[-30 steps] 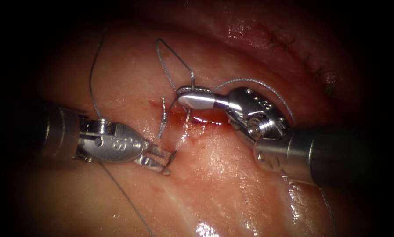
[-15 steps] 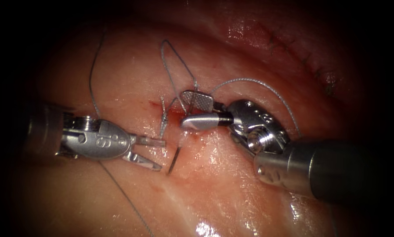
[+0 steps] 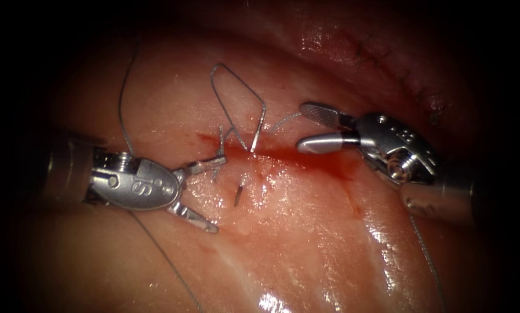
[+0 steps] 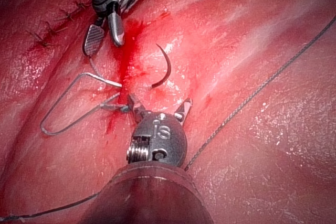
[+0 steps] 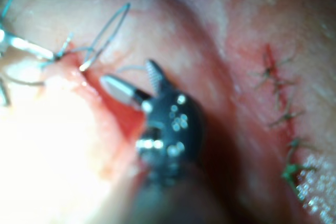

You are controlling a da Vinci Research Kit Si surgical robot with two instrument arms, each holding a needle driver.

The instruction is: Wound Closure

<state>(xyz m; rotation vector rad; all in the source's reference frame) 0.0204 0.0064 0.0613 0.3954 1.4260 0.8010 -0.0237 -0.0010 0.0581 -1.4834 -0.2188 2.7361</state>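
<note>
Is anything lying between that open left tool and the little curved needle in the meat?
Nothing visible does. The needle is stuck through the tissue, held by neither tool, just ahead of the left tool, whose jaws are open and empty. The thread loop sits off to one side, by one jaw. The right tool, also open, is farther off.

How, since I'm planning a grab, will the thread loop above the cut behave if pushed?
The thread loop holds sharp kinks, so probably springy, not limp. Thin, likely light, sliding on the glistening tissue. Left tool and right tool hold nothing; the needle sits beside the cut.
</note>
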